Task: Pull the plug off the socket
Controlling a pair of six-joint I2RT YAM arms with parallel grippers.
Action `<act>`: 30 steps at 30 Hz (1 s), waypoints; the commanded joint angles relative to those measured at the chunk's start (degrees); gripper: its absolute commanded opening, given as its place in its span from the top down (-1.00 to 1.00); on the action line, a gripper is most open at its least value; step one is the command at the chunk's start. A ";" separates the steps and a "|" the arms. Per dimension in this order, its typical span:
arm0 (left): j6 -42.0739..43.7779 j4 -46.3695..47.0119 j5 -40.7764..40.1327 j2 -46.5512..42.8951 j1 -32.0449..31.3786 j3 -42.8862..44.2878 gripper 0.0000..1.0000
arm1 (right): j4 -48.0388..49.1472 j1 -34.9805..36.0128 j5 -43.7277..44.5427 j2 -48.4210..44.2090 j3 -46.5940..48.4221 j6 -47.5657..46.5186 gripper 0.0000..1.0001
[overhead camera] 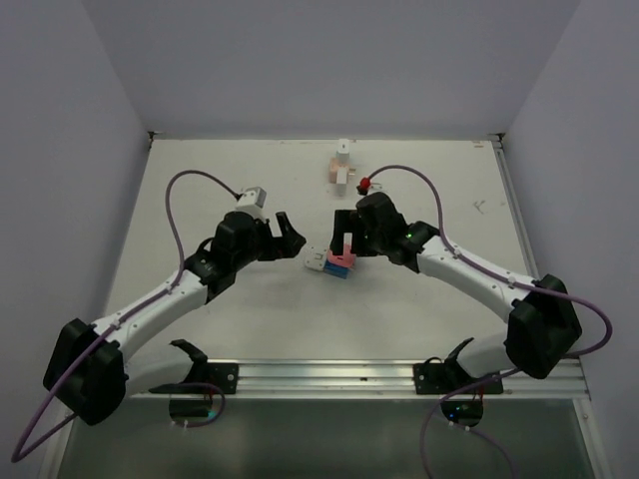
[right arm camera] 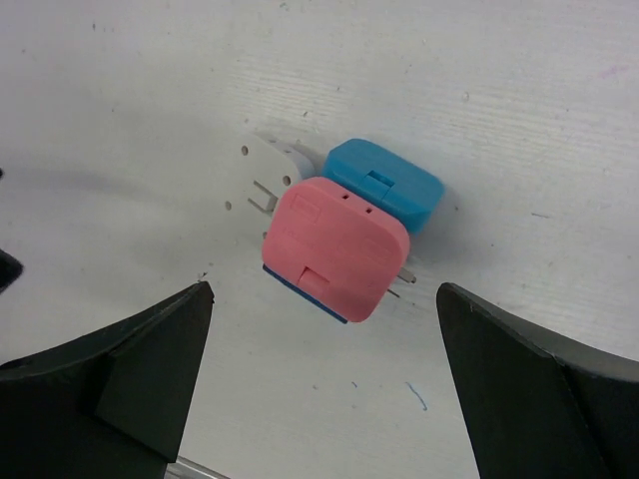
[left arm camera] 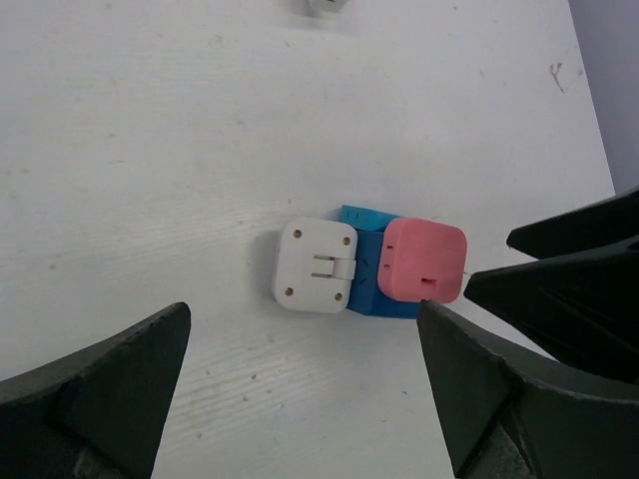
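Left gripper [left arm camera: 305, 329]: released, fingers spread wide, grasping nothing; I see it just short of the adapter cluster.
Right gripper [right arm camera: 324, 299]: released, jaws wide, nothing held; it hangs over the pink plug.
Pink plug [right arm camera: 334, 244]: mid-table between the 2 grippers, resting against the blue socket and touching it.
Blue socket [right arm camera: 389, 180]: lying on the table, under and beside the pink plug.
White adapter [left arm camera: 316, 264]: touching the blue socket's side, its folded prong facing up.
Table [overhead camera: 250, 329]: white, lightly scuffed.
Small blocks [overhead camera: 341, 170]: near the far edge, well apart from the cluster.
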 commanded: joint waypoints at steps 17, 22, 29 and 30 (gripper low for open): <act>7.19 -28.11 -19.54 -23.14 4.17 3.23 -0.99 | -18.76 11.51 22.69 15.95 14.14 22.66 -0.98; 7.72 -27.06 -19.36 -24.73 4.17 -0.11 -0.99 | -18.84 13.00 24.62 15.59 15.10 24.95 -0.97; 8.60 -27.05 -20.15 -24.99 4.17 -0.21 -0.99 | -20.25 14.32 26.73 19.11 16.60 30.22 -0.95; 8.69 -27.14 -20.33 -25.08 4.17 -0.20 -0.99 | -20.33 14.32 27.00 19.55 16.42 30.92 -0.95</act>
